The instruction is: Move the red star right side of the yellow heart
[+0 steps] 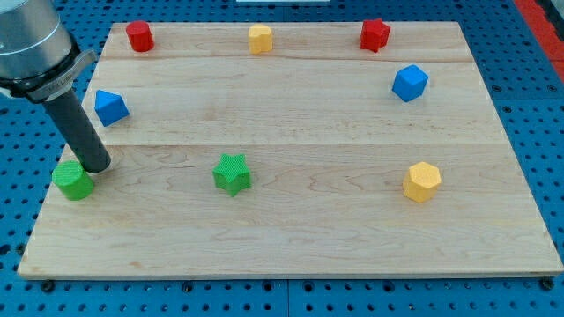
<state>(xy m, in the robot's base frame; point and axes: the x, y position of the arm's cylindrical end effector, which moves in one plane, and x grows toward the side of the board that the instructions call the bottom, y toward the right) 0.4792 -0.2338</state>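
Note:
The red star (374, 34) lies near the view's top edge, right of centre. The yellow heart (260, 39) lies at the view's top centre, well to the left of the star. My tip (95, 166) rests at the view's left side, touching the upper right of a green block (73, 180). It is far from both the star and the heart.
A red cylinder (139, 36) sits at the top left. A blue block (111, 106) lies above my tip. A green star (232, 173) is at centre. A blue cube (410, 83) and a yellow hexagon (422, 181) are on the right. The wooden board (308, 238) carries all of them.

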